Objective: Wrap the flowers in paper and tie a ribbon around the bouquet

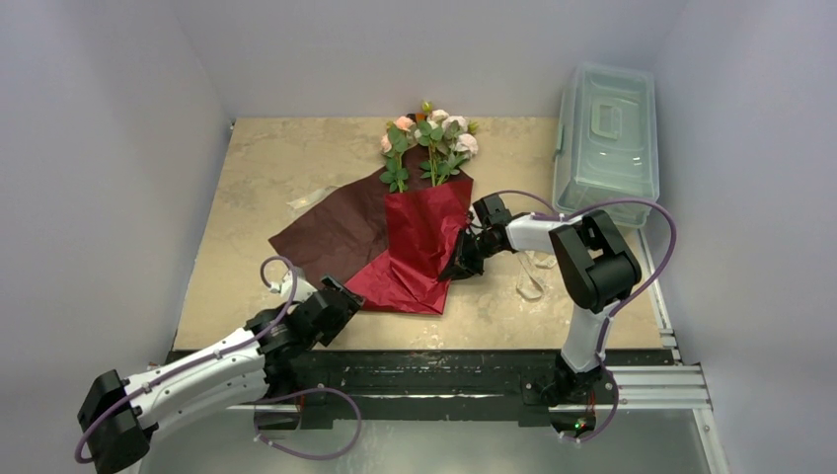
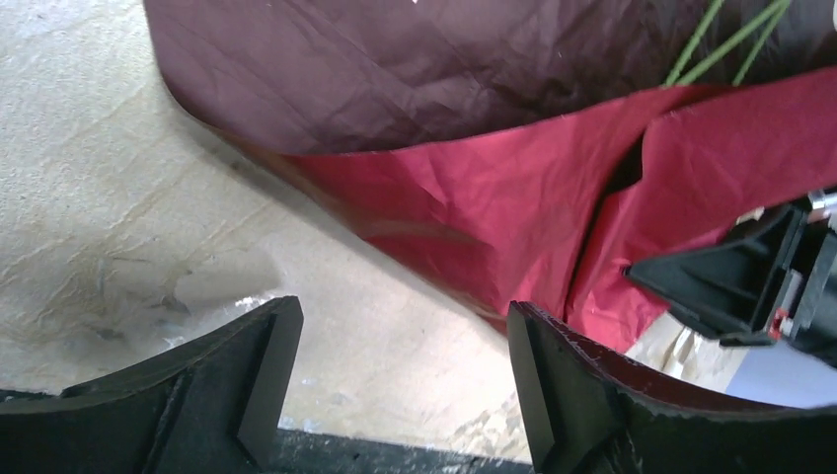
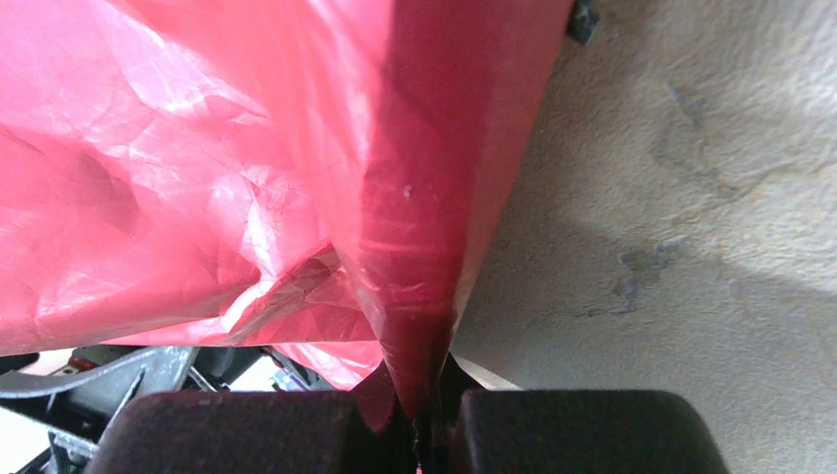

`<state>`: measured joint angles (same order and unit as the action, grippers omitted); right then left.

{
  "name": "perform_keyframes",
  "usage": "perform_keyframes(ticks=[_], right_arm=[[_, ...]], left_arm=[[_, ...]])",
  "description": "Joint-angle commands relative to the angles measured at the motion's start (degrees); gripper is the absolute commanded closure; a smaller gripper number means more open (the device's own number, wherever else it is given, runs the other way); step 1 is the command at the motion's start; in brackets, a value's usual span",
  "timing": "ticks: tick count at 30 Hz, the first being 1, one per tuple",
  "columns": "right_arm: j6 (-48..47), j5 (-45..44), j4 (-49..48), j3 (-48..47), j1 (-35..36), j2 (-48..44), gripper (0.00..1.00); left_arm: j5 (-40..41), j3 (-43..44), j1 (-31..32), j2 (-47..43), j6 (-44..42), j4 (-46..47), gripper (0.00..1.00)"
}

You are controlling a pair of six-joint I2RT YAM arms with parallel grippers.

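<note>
Beige tabletop (image 1: 247, 188) carries the paper (image 1: 422, 242), half folded over the flowers (image 1: 426, 138): wrapping is under way. Right gripper (image 3: 431, 407) pinches the red flap's edge; left gripper (image 2: 403, 331) gapes empty just short of the near corner, probably its next catch. Blooms point away from both grippers, stems lengthwise.

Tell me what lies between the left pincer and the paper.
Only bare table. In the left wrist view, the open left pincer faces the red edge of the paper, with nothing lying between them.
</note>
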<state>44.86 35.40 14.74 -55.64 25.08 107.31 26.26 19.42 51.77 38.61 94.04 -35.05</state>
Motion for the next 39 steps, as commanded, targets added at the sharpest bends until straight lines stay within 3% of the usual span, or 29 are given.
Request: perform_keyframes(ticks=[1,4,9,16,18,24,25,27,31,32,35,39], right_arm=[[-0.98,-1.30,1.35,0.70,-0.02,-1.16,1.00],[-1.71,-1.13,1.58,1.35,0.04,-1.31,1.00],[-2.77,-1.03,2.10,1.55,-0.01,-1.46,1.00],[-3.78,-1.13,3.38,0.63,-0.03,-1.51,0.99],[-4.10,-1.11,3.72,0.40,-0.03,-1.49,0.98],[-5.16,-1.63,4.83,0.00,-0.03,-1.50,0.94],[-5.34,-1.82,4.99,-0.04,-0.01,-1.49,0.91],[-5.52,-2.22,5.47,-0.13,-0.03,-1.49,0.79],[-7.35,-6.81,9.39,-1.31,-0.47,-2.42,0.43],[-8.08,-8.31,10.94,-1.77,-0.74,-2.90,0.39],[-10.36,-13.99,16.02,-4.16,-0.88,-5.35,0.32],[-12.79,-20.84,22.50,-7.90,-0.90,-8.55,0.31]], left_arm=[[5.65,-2.15,-0.08,1.99,5.96,3.83,0.21],[7.58,-4.12,-0.08,3.47,6.77,5.99,0.24],[9.81,-5.31,-0.08,4.38,9.14,3.58,0.43],[11.42,-9.07,-0.03,3.83,10.89,3.91,0.56],[12.69,-9.51,-0.08,3.93,10.08,4.14,0.70],[14.53,-11.19,-0.09,2.92,4.65,10.09,0.91],[14.29,-11.38,-0.09,2.76,4.24,10.46,0.99],[14.11,-11.15,-0.09,2.27,3.12,10.30,1.00],[13.54,-9.35,-0.14,1.15,0.48,7.49,1.00],[13.35,-8.98,-0.09,1.08,-0.01,6.74,1.00],[12.14,-8.85,-0.06,0.66,-0.87,6.00,1.00],[12.15,-9.07,-0.10,0.53,-0.85,6.17,1.00]])
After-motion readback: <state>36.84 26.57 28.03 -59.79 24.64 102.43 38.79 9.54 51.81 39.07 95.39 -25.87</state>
